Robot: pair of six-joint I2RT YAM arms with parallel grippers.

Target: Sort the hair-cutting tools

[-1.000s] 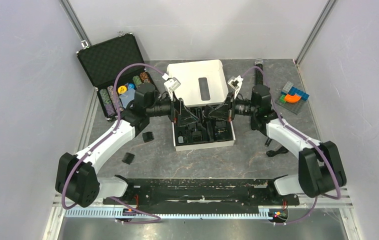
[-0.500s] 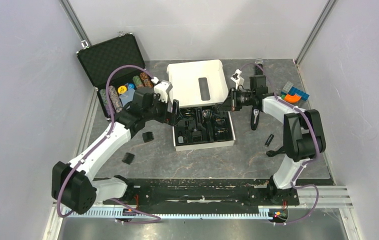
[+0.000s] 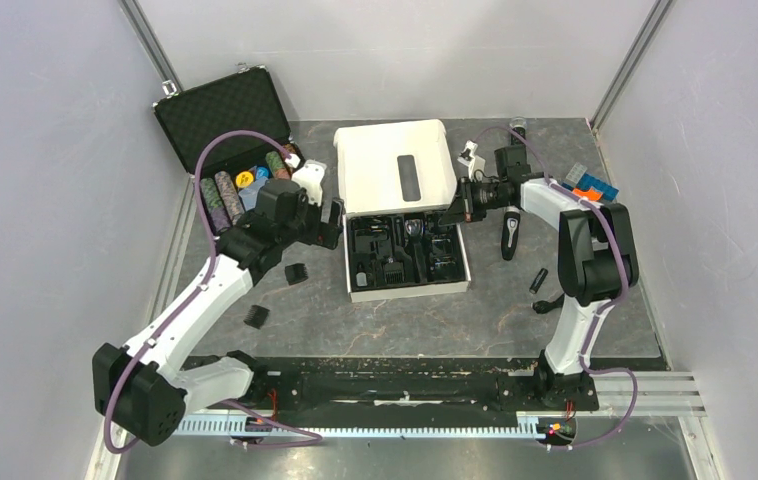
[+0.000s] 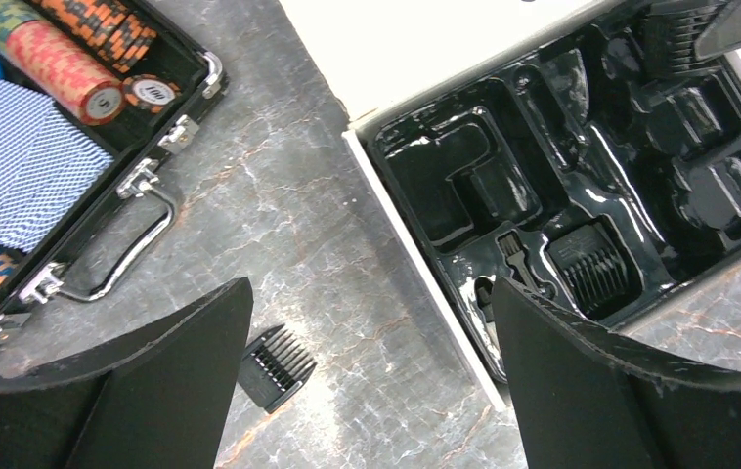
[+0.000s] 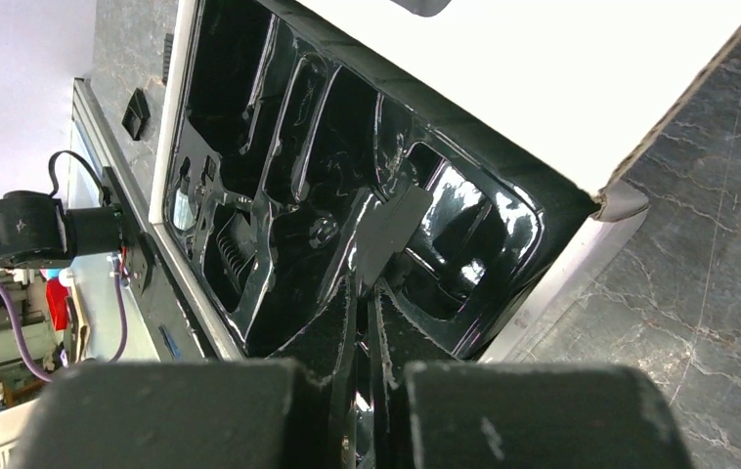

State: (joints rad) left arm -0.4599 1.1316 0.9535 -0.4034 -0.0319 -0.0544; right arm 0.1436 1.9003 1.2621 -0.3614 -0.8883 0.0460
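Though dark, white-veined tabletop (image 3: 405,320); pale walls (image 3: 45,150)

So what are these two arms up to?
Two robot arms seem to be sorting a hair-clipper kit into a white box. The left gripper hovers wide open beside it, near a loose comb attachment on the table. The right gripper is shut over the tray's far right corner, holding a small comb attachment. Another comb sits in the tray; the hair clipper lies outside, right of the box.
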